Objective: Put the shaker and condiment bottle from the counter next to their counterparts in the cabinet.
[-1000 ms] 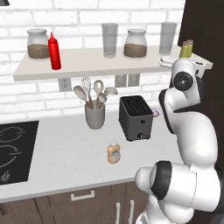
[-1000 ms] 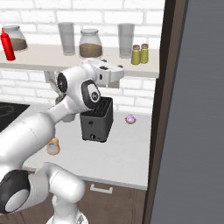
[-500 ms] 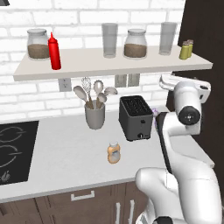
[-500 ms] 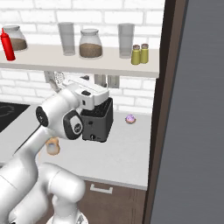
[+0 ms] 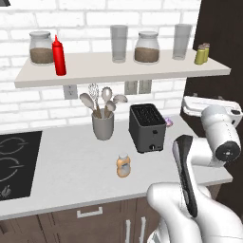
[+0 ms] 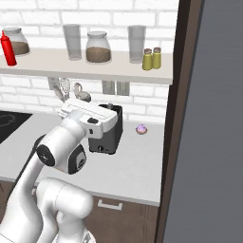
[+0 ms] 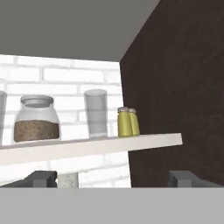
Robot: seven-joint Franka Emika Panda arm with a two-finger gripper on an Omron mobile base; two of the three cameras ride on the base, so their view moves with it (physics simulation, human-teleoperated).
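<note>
Hand (image 7: 112, 179) wide open, empty, its two dark tips well apart at the bottom of the hand view, aimed up at the right end of the shelf (image 7: 87, 148). Two small yellow shakers (image 7: 128, 122) upright side by side, touching or nearly so, near that shelf end; in the right base view the same pair (image 6: 152, 58) stands at about 3 o'clock from the empty glass (image 6: 136, 43). Orange bottle (image 5: 123, 166) with pale cap upright on the desk (image 5: 71, 166), alone, at about 7 o'clock from the black toaster (image 5: 147, 127) and 5 o'clock from the grey utensil pot (image 5: 103, 126). Red squeeze bottle (image 5: 59, 55) upright toward the left end of the shelf, just beside a brown-filled jar (image 5: 41, 48). Second jar (image 5: 146, 47) between two empty glasses, mid-shelf. Small pink-purple thing (image 6: 141, 128) on the desk at 3 o'clock from the toaster, too small to identify. Black hob (image 5: 14, 163) at the desk's left edge.
</note>
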